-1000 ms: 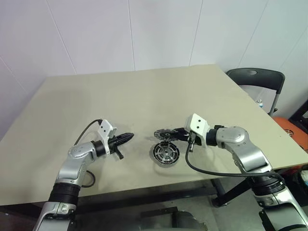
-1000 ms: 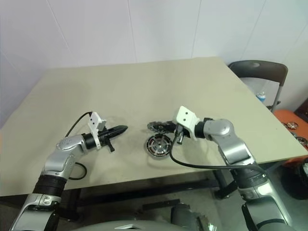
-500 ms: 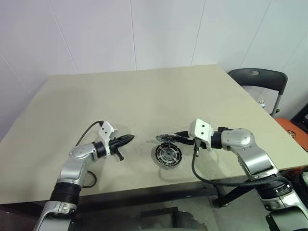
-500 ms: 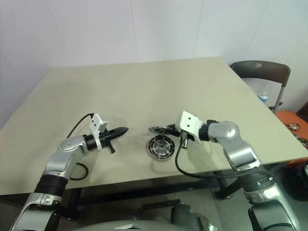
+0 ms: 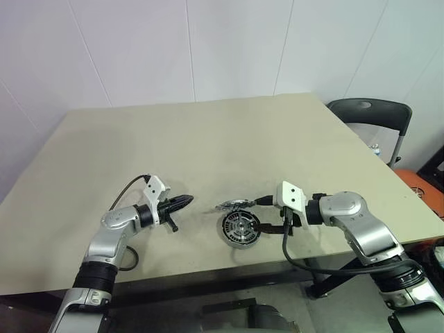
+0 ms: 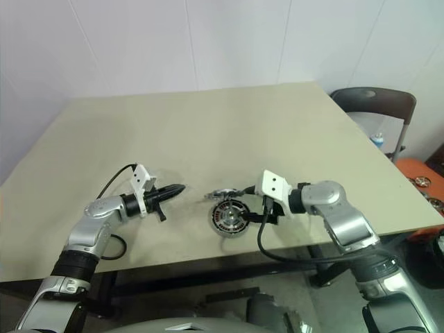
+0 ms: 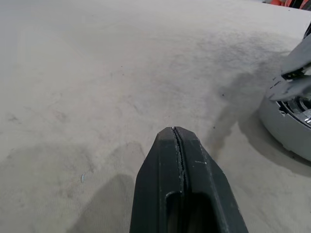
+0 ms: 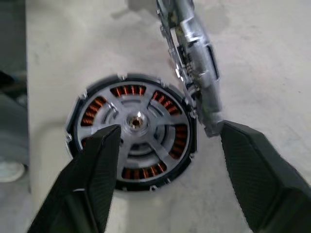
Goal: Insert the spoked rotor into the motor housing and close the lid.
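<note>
The motor housing (image 5: pixel 239 229), a thick ring with copper windings around a silver hub (image 8: pixel 132 122), lies flat near the table's front edge. The lid, a thin silver disc seen nearly edge-on (image 8: pixel 192 58), leans tilted on the housing's far rim. My right gripper (image 5: pixel 264 214) is open just right of the housing, one finger over its right edge, the other at the end of the lid, and empty. My left gripper (image 5: pixel 186 201) is shut and empty, its tip (image 7: pixel 177 133) pointing at the housing from the left, a hand's width away. The spoked rotor already sits in the housing.
The beige table (image 5: pixel 208 139) spreads wide behind the parts. A black chair (image 5: pixel 368 114) stands past the table's right edge, with an orange object (image 5: pixel 420 184) on the floor beside it. A cable hangs from each wrist.
My right gripper has opened and let go of the lid, drawing back a little to the right. The lid now rests tilted on the housing's rim. The left arm kept still.
</note>
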`<act>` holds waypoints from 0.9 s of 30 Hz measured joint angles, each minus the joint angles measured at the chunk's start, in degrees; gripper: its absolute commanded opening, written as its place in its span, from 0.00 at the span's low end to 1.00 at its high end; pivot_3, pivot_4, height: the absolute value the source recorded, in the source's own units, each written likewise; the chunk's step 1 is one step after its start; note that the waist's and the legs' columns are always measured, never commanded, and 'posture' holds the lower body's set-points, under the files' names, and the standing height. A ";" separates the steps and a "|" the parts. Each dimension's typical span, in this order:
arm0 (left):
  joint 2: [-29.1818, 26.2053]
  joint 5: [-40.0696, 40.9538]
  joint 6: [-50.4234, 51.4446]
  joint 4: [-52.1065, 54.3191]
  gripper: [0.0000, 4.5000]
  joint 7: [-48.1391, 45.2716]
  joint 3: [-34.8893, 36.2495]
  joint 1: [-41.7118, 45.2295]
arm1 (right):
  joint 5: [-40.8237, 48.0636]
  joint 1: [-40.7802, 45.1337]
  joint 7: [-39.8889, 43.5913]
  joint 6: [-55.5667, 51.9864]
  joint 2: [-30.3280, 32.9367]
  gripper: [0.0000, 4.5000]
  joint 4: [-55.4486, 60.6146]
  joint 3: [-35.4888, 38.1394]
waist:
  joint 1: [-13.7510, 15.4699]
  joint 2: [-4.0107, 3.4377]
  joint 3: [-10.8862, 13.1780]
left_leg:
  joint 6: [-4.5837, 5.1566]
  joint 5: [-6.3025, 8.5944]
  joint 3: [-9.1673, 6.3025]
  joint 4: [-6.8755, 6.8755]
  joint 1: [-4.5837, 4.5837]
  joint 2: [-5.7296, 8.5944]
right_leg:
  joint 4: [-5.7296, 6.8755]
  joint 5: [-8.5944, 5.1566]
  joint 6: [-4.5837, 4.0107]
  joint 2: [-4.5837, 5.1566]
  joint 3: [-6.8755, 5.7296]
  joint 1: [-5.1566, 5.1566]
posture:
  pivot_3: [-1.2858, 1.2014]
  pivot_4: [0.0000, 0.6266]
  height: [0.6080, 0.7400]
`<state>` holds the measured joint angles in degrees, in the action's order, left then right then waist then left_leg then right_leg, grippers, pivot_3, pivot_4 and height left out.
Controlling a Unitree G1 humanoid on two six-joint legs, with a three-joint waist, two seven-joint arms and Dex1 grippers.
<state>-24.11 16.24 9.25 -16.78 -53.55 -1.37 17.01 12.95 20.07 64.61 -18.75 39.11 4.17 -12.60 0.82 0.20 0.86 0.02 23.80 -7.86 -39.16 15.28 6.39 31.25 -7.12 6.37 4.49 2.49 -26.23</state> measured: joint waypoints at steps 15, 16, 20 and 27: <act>0.51 -0.69 -0.04 -0.01 0.00 -0.38 -0.11 -0.01 | -10.97 2.99 -0.80 6.74 6.64 0.71 -13.55 -1.81 | -0.17 -0.01 0.00 | -0.02 -0.01 0.14 -0.01 0.01 -0.04 | 0.00 0.04 -0.07 -0.01 0.04 0.01 | 0.52 0.00 1.00; 0.52 -0.73 -0.03 -0.04 0.00 -0.39 -0.12 0.00 | -11.74 4.09 -2.14 7.29 5.76 0.71 -14.60 -1.69 | -0.17 -0.01 0.00 | -0.06 -0.03 0.15 -0.01 0.00 -0.06 | 0.00 0.07 -0.10 -0.03 0.04 0.04 | 0.52 0.00 1.00; 0.68 -0.85 -0.06 -0.05 0.00 -0.48 -0.19 0.01 | -9.21 4.87 -2.06 5.55 2.94 0.71 -13.60 -0.50 | 0.08 -0.01 0.00 | -0.11 -0.06 0.10 -0.03 -0.05 -0.11 | -0.01 0.10 -0.11 -0.06 0.01 0.08 | 0.52 0.00 1.00; 0.65 -1.25 -0.07 -0.07 0.00 -0.60 -0.21 0.00 | -3.63 3.31 0.65 -0.46 2.61 0.71 -8.06 1.08 | -0.08 0.00 0.00 | -0.08 -0.05 0.12 -0.03 0.00 -0.09 | -0.07 0.12 -0.10 -0.04 0.00 0.00 | 0.52 0.00 1.00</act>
<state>-23.46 14.99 9.19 -16.86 -54.15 -1.59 17.02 9.33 23.38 65.26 -19.21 41.73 -3.89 -11.53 0.73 0.19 0.86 -0.05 23.75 -7.74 -39.19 15.28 6.30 31.19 -7.00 6.27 4.45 2.48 -26.23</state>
